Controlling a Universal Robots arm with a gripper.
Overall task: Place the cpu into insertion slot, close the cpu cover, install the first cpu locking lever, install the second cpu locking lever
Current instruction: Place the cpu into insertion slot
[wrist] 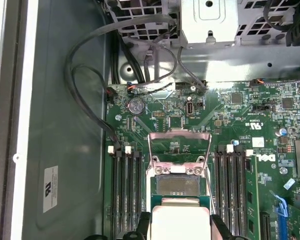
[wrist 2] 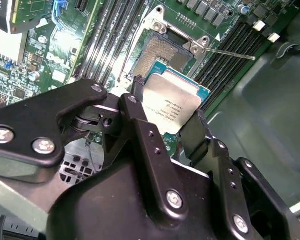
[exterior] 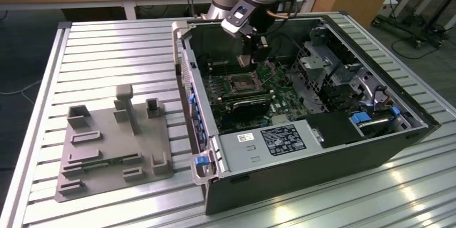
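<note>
Occlusions and cropped edges, as we see them.
In the second wrist view the fingers [wrist 2: 140,125] of the hand [wrist 2: 167,102] cover two edges of the cpu [wrist 2: 175,100]; in the first wrist view the picture's edge cuts the cpu off, and the cpu hides part of the insertion slot [wrist: 178,186]. In the exterior view the slot's contents are too small to tell.

Lab — slatted workbench [exterior: 114,46], opened computer [exterior: 306,172].
</note>
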